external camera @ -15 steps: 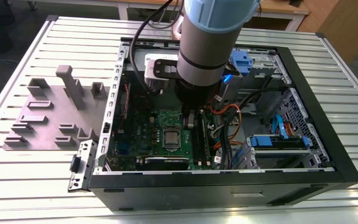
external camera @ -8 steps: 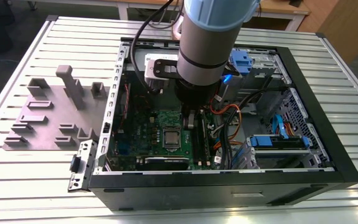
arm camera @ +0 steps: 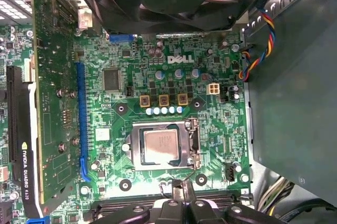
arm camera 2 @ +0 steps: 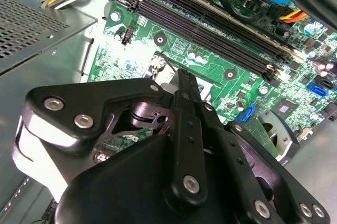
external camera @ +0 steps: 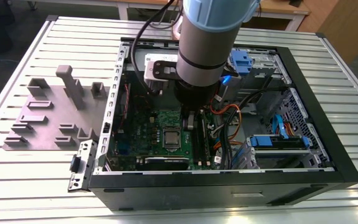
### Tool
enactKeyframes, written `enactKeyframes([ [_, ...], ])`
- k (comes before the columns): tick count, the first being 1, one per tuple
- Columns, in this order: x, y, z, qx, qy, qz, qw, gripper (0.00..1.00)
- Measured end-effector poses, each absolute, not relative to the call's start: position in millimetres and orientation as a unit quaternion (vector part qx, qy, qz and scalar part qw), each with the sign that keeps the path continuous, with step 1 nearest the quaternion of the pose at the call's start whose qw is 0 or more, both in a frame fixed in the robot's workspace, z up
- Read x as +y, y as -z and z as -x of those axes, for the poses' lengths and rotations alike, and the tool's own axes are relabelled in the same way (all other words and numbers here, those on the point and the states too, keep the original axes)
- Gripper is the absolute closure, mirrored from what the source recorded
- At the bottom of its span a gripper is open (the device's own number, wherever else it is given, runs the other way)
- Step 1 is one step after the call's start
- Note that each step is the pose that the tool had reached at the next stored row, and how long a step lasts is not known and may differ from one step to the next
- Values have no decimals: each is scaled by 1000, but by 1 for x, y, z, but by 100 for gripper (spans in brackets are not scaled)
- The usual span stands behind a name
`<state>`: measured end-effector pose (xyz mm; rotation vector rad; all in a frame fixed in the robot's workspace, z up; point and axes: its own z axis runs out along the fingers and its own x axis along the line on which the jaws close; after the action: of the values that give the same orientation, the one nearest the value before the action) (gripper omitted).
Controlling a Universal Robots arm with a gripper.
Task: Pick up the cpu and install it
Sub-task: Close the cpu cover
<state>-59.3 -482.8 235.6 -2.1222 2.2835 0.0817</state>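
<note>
Cpu (arm camera: 160, 148) in socket frame (arm camera: 192, 148), near pincer (arm camera: 179, 192).

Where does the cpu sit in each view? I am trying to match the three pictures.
Exterior view: the cpu lies in its socket on the motherboard, below the arm.
First wrist view: the cpu lies framed by the silver socket frame, beyond the gripper.
Second wrist view: I cannot make it out; the gripper body covers that area.
Shared landmark: the black memory slots.
</note>
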Motion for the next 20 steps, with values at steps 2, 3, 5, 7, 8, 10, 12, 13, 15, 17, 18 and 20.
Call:
enactKeyframes([
  [2, -483, -235, 59, 731, -26, 682, 11, 89],
  [3, -483, -235, 59, 731, -26, 682, 11, 89],
  [5, -483, -234, 59, 730, -26, 683, 11, 89],
  [7, -483, -234, 60, 730, -26, 683, 11, 89],
  [8, -483, -233, 60, 730, -26, 683, 11, 89],
  [10, -484, -233, 61, 730, -26, 683, 11, 89],
  [12, -484, -232, 61, 729, -26, 683, 11, 89],
  [13, -484, -232, 61, 729, -26, 683, 11, 89],
  [15, -484, -232, 61, 729, -26, 683, 11, 89],
  [17, -484, -232, 61, 729, -26, 683, 11, 89],
  [18, -484, -231, 61, 729, -26, 683, 11, 89],
  [20, -484, -230, 61, 729, -26, 683, 11, 89],
])
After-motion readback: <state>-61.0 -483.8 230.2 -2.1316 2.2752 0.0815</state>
